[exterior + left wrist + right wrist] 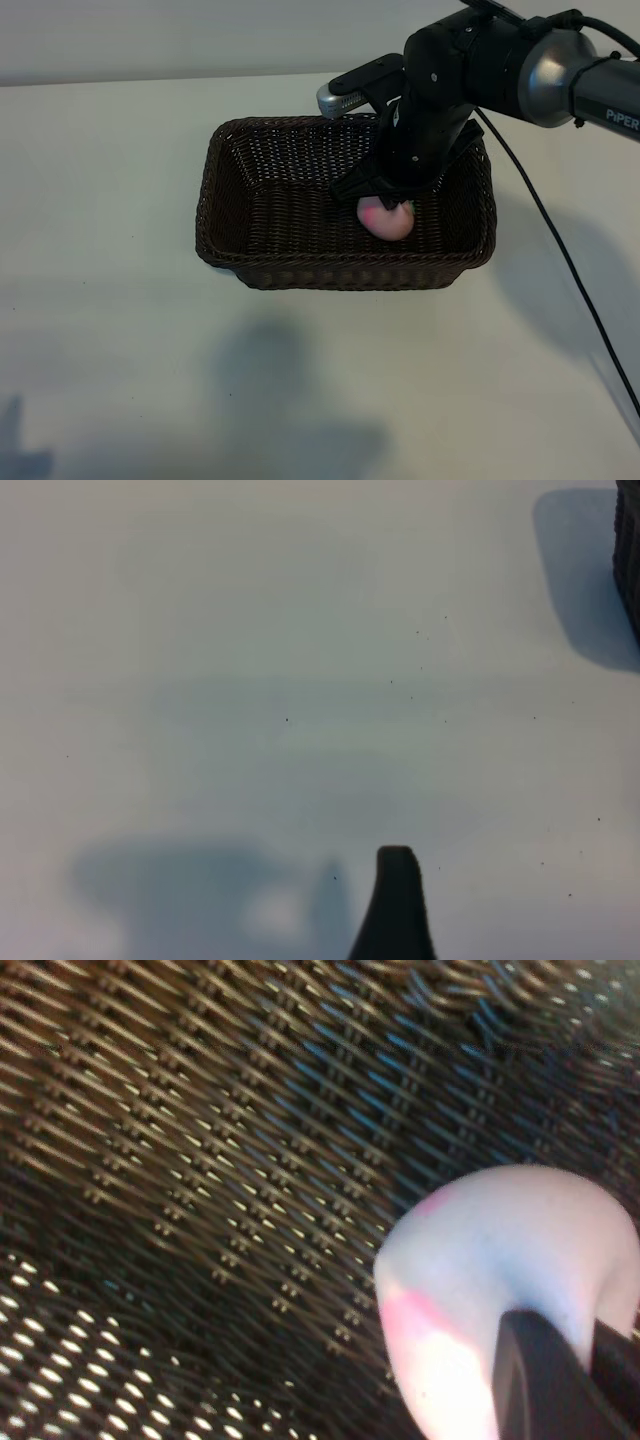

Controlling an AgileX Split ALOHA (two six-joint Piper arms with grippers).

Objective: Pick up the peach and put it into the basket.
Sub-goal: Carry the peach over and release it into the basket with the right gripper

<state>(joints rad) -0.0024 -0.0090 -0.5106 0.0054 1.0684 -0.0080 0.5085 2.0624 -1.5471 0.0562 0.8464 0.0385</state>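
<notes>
Peach (388, 220) sits clamped in our right gripper (385, 203), down inside the basket (250, 262) toward its right half, nearer the front wall than the back. In the exterior view we see the pale-pink fruit poking out below the black fingers, a redder blush on its upper left. Whether it touches the basket floor we can't tell.

Right wrist view: peach (490, 1290) fills the close corner, one dark fingertip (535, 1380) pressed across it, brown wicker weave (200, 1160) right behind. Light shows through the weave gaps at one corner.

Basket stands on the white table (120, 380), long side facing the exterior camera, braided rim all round. Right arm (560, 70) comes in from the upper right, wrist pitched steeply down over the basket, black cable (560, 250) trailing off across the table.

Left gripper: jaws closed together, holding nothing. Its wrist view shows one dark fingertip (395, 905) over bare table (250, 630), with a sliver of basket edge (628, 550) far off at the frame border. Left arm itself isn't in the exterior view.
</notes>
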